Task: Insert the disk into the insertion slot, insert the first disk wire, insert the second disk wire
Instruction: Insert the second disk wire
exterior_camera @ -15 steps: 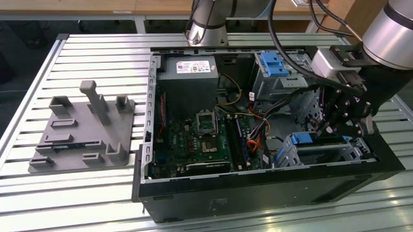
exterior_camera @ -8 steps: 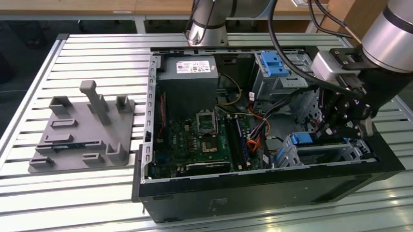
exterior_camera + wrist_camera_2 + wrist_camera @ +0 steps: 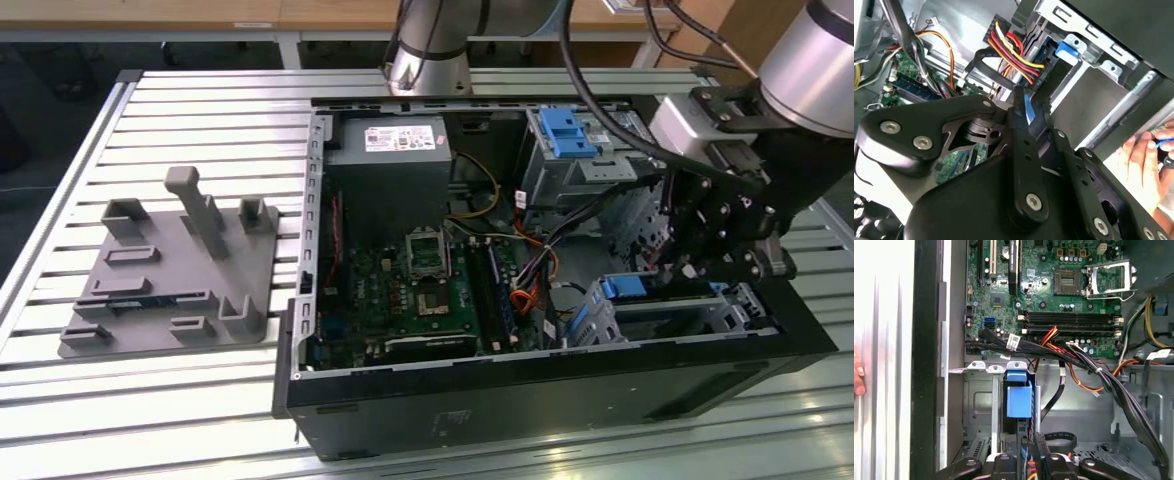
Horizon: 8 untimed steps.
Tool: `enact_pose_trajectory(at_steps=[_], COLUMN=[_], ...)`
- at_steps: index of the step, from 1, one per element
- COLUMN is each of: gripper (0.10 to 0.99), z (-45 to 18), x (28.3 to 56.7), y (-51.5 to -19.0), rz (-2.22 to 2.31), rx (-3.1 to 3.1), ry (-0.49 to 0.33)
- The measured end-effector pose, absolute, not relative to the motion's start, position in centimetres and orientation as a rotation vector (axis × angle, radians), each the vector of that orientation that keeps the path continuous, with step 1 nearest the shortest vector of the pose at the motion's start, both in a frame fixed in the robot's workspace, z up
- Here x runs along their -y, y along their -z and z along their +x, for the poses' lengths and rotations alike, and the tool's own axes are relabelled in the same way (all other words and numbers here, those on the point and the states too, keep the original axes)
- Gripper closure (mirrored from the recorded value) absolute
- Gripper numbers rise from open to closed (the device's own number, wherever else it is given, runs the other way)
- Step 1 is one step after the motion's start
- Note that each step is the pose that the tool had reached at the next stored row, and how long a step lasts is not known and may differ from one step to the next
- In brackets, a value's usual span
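Black pincer (image 3: pixel 1026 107) links crowd the second wrist view, and between the two fingertips I see a thin blue connector (image 3: pixel 1027 111) edge-on; I judge the pincer not yet closed on it, and take it for one of the disk wires. In the exterior view the pincer (image 3: pixel 694 268) hangs low inside the open computer case (image 3: pixel 534 375), at that view's right, just above the low silver insertion slot (image 3: pixel 727 310).

The disk (image 3: pixel 1019 401) is already seated in that slot: in the first wrist view its bright blue carrier tab stands up between the perforated metal walls, directly ahead of the fingertips. In the second wrist view the carrier's blue tab (image 3: pixel 1069 50) shows past a bundle of red, yellow and orange power leads (image 3: pixel 1014 50) that ends at a black plug pressed against the back of the disk.

My read is that the disk step is done and a wire step is in hand. To do it well I would keep the connector square to the port on the disk, approach along the port's own axis, and push gently without twisting, since a flat plug held by its thin edge can pivot in the grip. The loose black cables (image 3: pixel 1094 370) draped across the green motherboard (image 3: pixel 1054 290) lie close by and could snag.

A person's hand (image 3: pixel 1141 160) rests at the case's outer edge, so I would move slowly.
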<state>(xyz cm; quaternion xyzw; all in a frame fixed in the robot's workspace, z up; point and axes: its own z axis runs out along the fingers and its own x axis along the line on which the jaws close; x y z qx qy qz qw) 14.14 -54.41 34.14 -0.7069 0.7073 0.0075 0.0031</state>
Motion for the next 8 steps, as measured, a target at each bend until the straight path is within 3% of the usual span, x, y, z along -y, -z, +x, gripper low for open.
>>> enact_pose_trajectory(at_steps=[8], gripper=[0.804], z=[14.1], x=[54.4], y=[-37.7], rz=[-2.216], rx=[-2.218], ry=[-0.023])
